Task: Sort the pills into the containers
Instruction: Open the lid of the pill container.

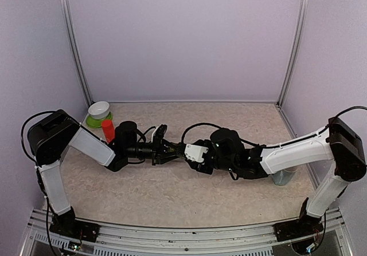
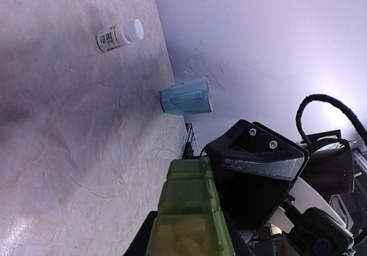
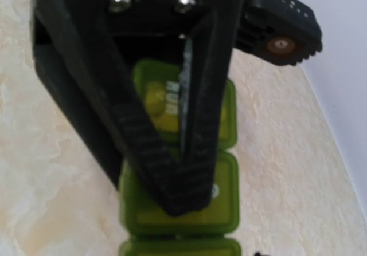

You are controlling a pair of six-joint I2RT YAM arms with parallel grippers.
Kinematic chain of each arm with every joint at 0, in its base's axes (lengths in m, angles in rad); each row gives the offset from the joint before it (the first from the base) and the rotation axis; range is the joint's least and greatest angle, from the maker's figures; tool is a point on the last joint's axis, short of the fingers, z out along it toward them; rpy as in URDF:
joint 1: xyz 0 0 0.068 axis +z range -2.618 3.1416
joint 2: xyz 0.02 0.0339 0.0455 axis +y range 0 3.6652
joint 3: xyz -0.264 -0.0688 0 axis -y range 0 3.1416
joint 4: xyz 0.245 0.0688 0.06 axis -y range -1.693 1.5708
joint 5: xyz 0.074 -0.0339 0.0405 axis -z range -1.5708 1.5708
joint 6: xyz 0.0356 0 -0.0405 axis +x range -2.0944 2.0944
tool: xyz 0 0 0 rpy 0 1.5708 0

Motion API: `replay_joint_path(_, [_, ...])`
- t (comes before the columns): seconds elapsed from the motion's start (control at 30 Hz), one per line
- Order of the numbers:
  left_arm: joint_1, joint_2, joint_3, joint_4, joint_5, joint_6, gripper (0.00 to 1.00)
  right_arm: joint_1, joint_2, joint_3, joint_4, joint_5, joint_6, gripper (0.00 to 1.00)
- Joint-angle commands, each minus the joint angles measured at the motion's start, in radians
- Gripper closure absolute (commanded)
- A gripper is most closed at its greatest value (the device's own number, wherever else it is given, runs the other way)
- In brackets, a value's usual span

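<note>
Black ribbed fingers (image 3: 143, 147) of the left hand (image 3: 183, 196) are filling the right wrist view, narrowing to a point over the containers (image 3: 221, 196), a green strip running from 12 to 6 o'clock beneath them. The tips are sitting at the middle compartment, with a thin pale edge showing in the slit above them. They are pinching the strip. Pale lettering is showing on the compartment at 12 o'clock.

In the left wrist view the strip is rising from 6 o'clock, and the left hand (image 1: 170, 152) is clamping its near end. The right hand's dark body is sitting just beside the strip at 3 o'clock.

From above, both arms are reaching inward and meeting at the middle of the counter (image 1: 172, 199), the strip lying between the two hands.

A pale blue mug (image 2: 187, 97) is standing upright near the counter's edge, at 12 o'clock from the strip in the left wrist view. A white-capped bottle (image 2: 120, 35) is standing at 11 o'clock, well apart.

At 10 o'clock in the overhead view, a white bowl (image 1: 99, 109) is sitting on a green plate (image 1: 93, 121), with an orange-red object (image 1: 108, 131) just beside them.
</note>
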Motion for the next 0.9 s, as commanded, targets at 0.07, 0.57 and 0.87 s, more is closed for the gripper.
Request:
replay_joint_path(0.07, [0.01, -0.029, -0.014, 0.035, -0.003, -0.002, 0.79, 0.008, 0.01, 0.016, -0.027, 0.028, 0.021, 0.5])
replay_joint_path(0.57, [0.003, -0.027, -0.013, 0.053, 0.002, -0.008, 0.79, 0.008, 0.03, 0.028, -0.023, 0.032, 0.028, 0.5])
replay_joint_path(0.87, [-0.001, -0.022, -0.012, 0.059, 0.003, -0.012, 0.79, 0.008, 0.035, 0.039, -0.023, 0.034, 0.031, 0.53])
